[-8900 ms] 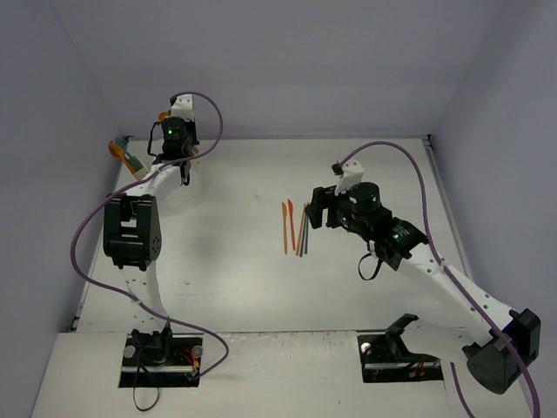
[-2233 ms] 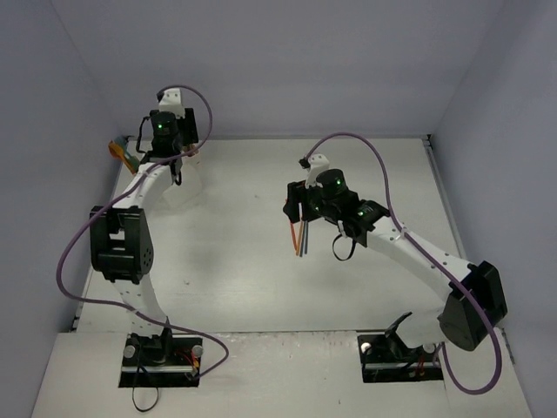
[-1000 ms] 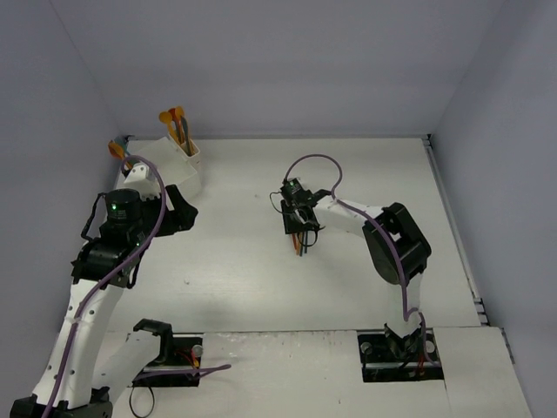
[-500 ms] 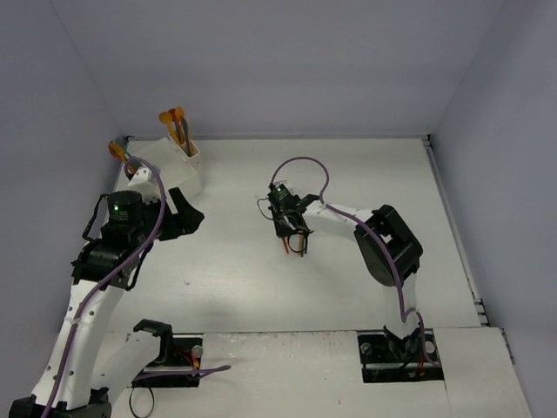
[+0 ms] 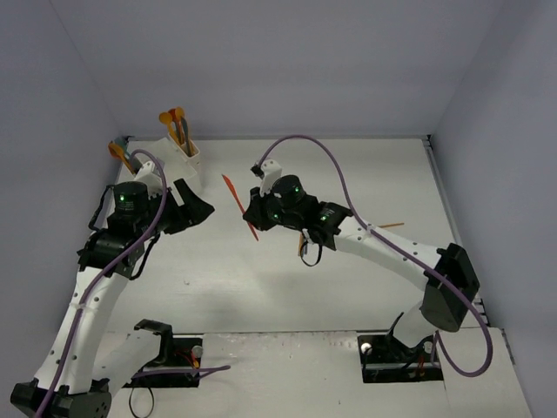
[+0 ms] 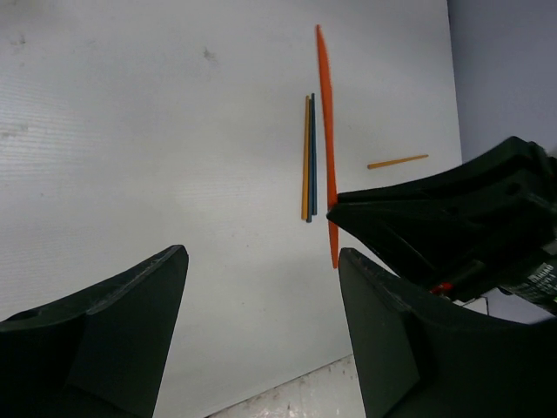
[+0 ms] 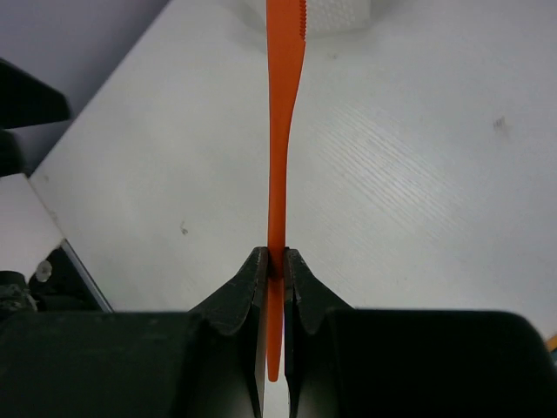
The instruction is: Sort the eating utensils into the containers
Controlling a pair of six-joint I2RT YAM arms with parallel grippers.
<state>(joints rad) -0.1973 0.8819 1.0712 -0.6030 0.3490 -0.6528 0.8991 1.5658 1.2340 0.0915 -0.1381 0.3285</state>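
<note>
My right gripper [image 5: 251, 216] is shut on an orange-red plastic knife [image 5: 233, 197] and holds it above the table, left of centre. In the right wrist view the knife [image 7: 282, 104] stands straight up from the shut jaws of the right gripper [image 7: 276, 263], serrated end pointing towards the white containers [image 7: 324, 14]. My left gripper [image 5: 193, 212] is open and empty, just left of the knife. In its own view the left gripper [image 6: 261, 254] faces the knife [image 6: 325, 122] and my right gripper [image 6: 452, 218]. The containers [image 5: 177, 167] stand at the back left with several utensils upright in them [image 5: 172, 118].
An orange and a blue utensil [image 6: 308, 157] lie side by side on the table, partly under my right arm [image 5: 302, 245]. A thin orange utensil [image 5: 391, 225] lies further right, also in the left wrist view [image 6: 397, 161]. Walls close in on the left, back and right.
</note>
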